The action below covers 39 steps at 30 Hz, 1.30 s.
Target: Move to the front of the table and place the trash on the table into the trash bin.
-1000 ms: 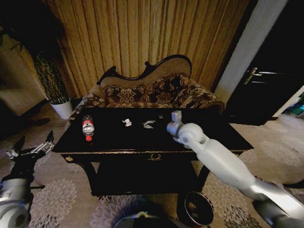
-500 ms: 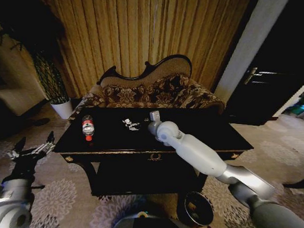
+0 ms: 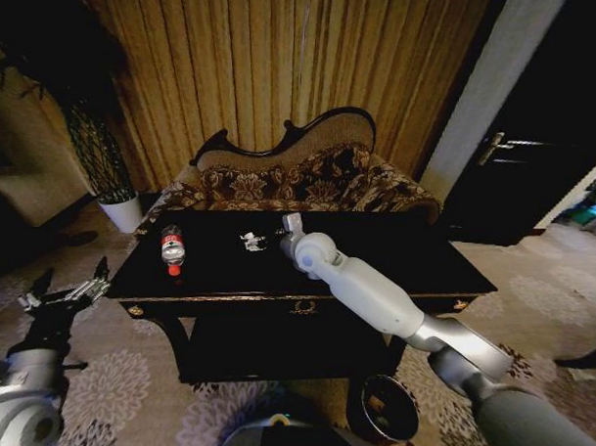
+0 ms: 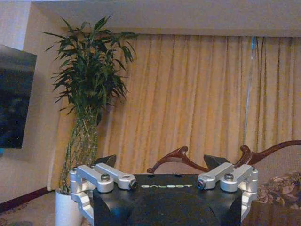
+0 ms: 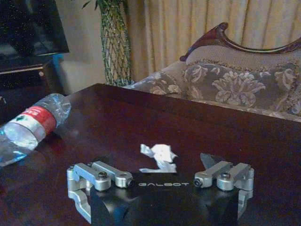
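The right gripper (image 5: 160,174) is low over the table (image 3: 414,261), w/ its fingers spread wide. A white paper scrap (image 5: 159,157) lies on the dark top just in front of it, right in the gap btwn the two fingers. In the head view that same scrap sits just past the gripper tip, on the robot's left of it.

The bottle (image 5: 29,126) lies on its side well off to one side of the gripper, nearer the table's left end. It can wait.

The trash bin (image 3: 387,406) stands on the floor below the right arm, near the table's front.

The left gripper (image 3: 64,295) hangs out to the left, off the table, fingers spread, holding nothing.

How to do this step well, I think:
- Go fwd a bit more so the scrap is deep btwn the fingers, not just at the tips.
- Go down till the tips nearly touch the top. The scrap is thin and flat-ish, so a high grab may miss it.
- Close slow. Paper is light and can skid on the shiny top.
- Lift straight up, then check the scrap came w/ it.
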Available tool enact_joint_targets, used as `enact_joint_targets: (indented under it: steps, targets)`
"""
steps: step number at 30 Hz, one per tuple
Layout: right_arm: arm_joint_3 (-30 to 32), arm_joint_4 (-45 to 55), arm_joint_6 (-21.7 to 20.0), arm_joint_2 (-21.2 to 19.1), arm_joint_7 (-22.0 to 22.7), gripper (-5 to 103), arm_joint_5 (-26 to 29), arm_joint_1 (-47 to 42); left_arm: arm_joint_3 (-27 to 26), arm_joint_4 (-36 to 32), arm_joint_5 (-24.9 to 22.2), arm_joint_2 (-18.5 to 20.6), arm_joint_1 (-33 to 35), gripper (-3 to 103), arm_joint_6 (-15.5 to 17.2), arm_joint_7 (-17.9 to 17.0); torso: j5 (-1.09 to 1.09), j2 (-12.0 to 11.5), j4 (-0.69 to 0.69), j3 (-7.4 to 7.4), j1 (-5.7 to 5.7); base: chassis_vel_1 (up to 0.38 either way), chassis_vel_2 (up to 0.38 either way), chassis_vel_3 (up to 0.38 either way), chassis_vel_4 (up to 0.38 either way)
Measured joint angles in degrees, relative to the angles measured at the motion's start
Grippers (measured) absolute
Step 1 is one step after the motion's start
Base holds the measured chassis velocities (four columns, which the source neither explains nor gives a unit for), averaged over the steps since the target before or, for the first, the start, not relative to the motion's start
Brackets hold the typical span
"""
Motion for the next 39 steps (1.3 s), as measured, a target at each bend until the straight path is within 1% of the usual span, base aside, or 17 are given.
enact_joint_targets:
  steps: [10,16,23,25,34,35,36,38,39]
  targets:
    - [-0.99,-1.86,0.10,2.27,0.16,100,0.07,0.55,-0.26,0.00,0.02,-0.10,0.28,100,-0.11,0.06,0.00,0.00,0.00,0.00,0.00,0.000,0.000,0.000,0.000]
    - [-1.24,-4.18,0.33,3.30,0.12,100,-1.05,0.61,-1.17,-0.06,-0.09,0.30,0.37,100,-0.27,0.10,0.00,0.00,0.01,0.00,0.00,0.000,0.000,0.000,0.000]
    - [-1.22,-4.59,0.51,2.82,-0.10,100,-1.59,0.55,-1.22,-0.03,-0.15,0.43,0.28,100,-0.33,0.10,0.00,0.00,0.00,0.00,0.00,0.000,0.000,0.000,0.000]
    - [-1.09,-4.44,0.63,2.09,-0.26,100,-1.86,-0.22,-0.40,0.01,-0.15,0.00,0.17,100,-0.33,0.14,0.00,0.00,0.00,0.00,0.00,0.000,0.000,0.000,0.000]
    - [-1.34,-4.20,0.75,1.75,-0.44,100,-2.11,-0.55,-0.38,0.04,-0.15,0.14,-0.15,100,-0.33,0.16,0.00,0.01,0.00,0.00,-0.01,0.000,0.000,0.000,0.000]
    - [-1.39,-4.20,0.77,1.73,-0.48,103,-2.16,-0.53,-0.38,0.04,-0.15,0.13,-0.18,100,-0.31,0.16,0.00,0.01,0.00,0.00,-0.01,0.000,0.000,0.000,0.000]
    - [-1.47,-4.20,0.88,1.71,-0.54,99,-2.30,-0.50,-0.39,0.05,-0.18,0.14,-0.18,100,-0.31,0.16,0.00,0.00,0.00,0.00,-0.01,0.000,0.000,0.000,0.000]
    - [-1.53,-4.20,0.99,1.67,-0.61,99,-2.46,-0.50,-0.39,0.04,-0.21,0.15,-0.17,100,-0.31,0.16,0.00,0.00,0.01,0.00,-0.01,0.000,0.000,0.000,0.000]
    - [-1.65,-4.21,1.29,1.41,-1.60,94,-3.35,-0.59,-0.40,0.08,-0.32,0.19,-0.17,100,-0.31,0.16,0.00,0.01,0.01,0.00,-0.01,0.000,0.000,0.000,0.000]
